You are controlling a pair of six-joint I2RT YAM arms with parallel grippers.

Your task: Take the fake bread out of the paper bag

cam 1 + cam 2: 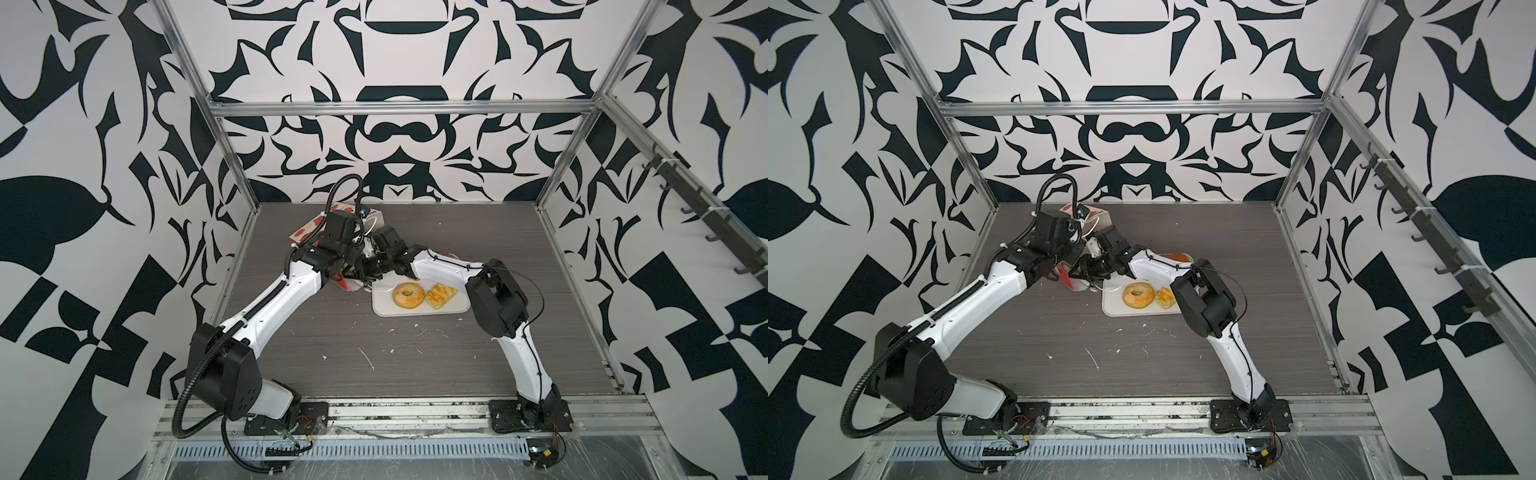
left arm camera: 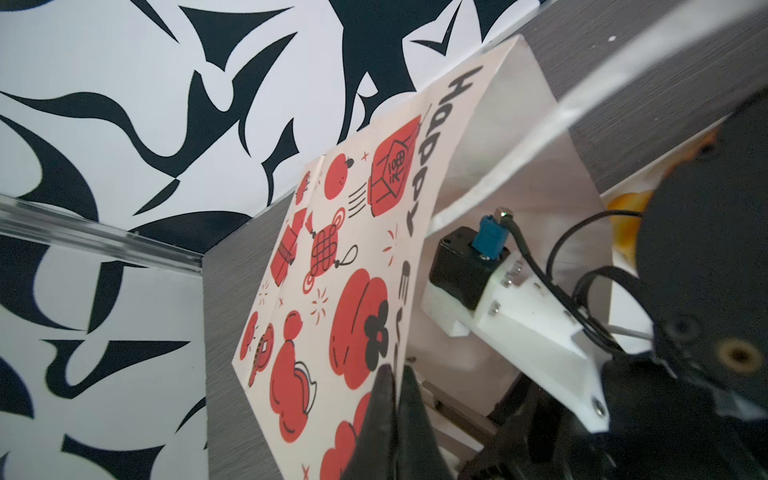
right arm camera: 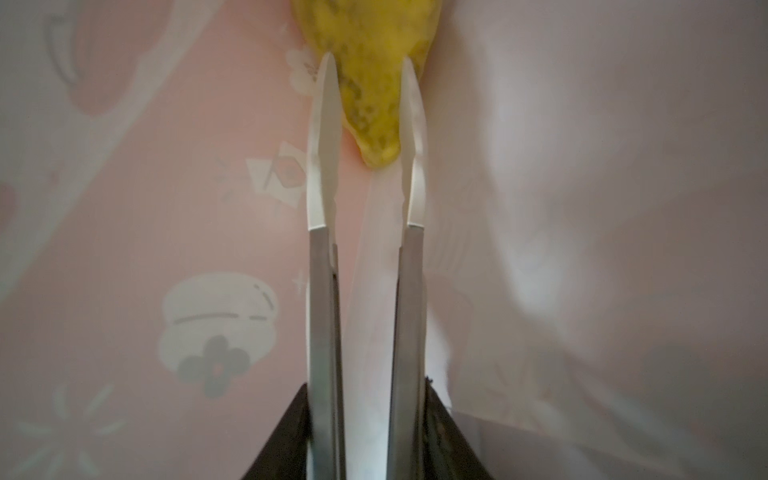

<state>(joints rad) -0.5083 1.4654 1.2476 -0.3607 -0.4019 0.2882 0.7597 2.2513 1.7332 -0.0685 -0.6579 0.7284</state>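
The paper bag [image 2: 357,257], white with red pictures, lies tilted on the table at the back left [image 1: 306,233]. My left gripper [image 2: 397,374] is shut on the edge of its mouth. My right gripper [image 3: 365,399] is shut on metal tongs [image 3: 324,291] that reach inside the bag. The tongs' white tips sit on both sides of a yellow croissant [image 3: 370,95], touching it. A ring doughnut [image 1: 408,296] and a glazed rectangular pastry [image 1: 440,295] lie on the white tray [image 1: 382,309]. An orange-brown piece [image 1: 1173,257] shows behind my right forearm.
The tray [image 1: 1112,306] lies just right of the bag's mouth, under my right forearm. Both wrists crowd together over the bag in both top views. Metal frame posts and patterned walls close the table's left, back and right sides.
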